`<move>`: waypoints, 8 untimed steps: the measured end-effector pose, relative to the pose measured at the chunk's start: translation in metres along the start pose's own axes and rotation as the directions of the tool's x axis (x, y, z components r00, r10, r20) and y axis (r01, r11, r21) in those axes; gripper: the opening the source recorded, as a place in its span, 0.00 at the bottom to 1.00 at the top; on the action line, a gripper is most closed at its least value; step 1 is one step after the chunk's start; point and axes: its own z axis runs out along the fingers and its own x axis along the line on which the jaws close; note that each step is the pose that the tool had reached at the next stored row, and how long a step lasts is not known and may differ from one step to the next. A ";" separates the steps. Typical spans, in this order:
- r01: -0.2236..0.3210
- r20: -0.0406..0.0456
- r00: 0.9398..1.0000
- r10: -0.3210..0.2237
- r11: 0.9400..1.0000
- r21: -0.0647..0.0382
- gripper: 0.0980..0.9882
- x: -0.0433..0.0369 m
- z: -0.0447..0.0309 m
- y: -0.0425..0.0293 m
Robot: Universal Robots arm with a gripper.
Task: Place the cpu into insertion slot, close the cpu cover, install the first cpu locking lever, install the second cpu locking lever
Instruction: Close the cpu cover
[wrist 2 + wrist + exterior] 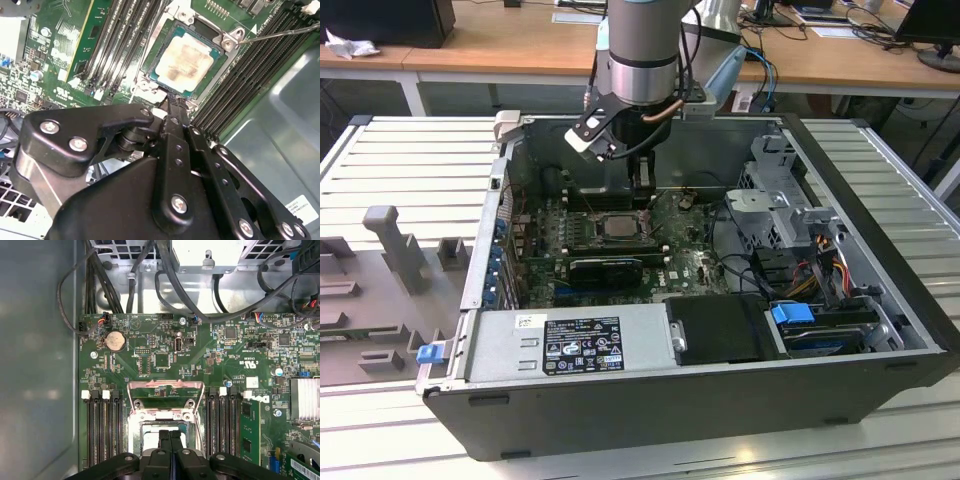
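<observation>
Gripper (172, 104): fingers pressed flat together, narrow, nothing between them, the same in both wrist views. It hangs low inside the open computer case (720, 405), over the motherboard (165, 360)

Cpu (184, 60): lies flat in its socket, grey top up, green edge showing round it. The fingertips sit at the socket's rim, just beside the cpu's edge; touching or apart, cannot tell. Exterior view: cpu at about 7 o'clock from the gripper, near

Cpu cover (165, 385): stands raised off the socket, on the side of the socket near the gripper, with the board visible through its window

Locking lever (280, 32): thin rod angling away from a socket corner across the memory slots (250, 75), not lying along the socket's edge

Exterior view: black card (605, 268) at 6 o'clock of the cpu, drive cage (770, 215) at 3 o'clock
</observation>
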 end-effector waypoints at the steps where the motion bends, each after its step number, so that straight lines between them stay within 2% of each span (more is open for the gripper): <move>1: 0.000 0.000 1.000 0.000 1.000 0.000 0.01 0.0000 -0.0001 0.0002; 8: 0.000 0.000 1.000 0.000 1.000 0.000 0.01 0.0000 -0.0036 0.0005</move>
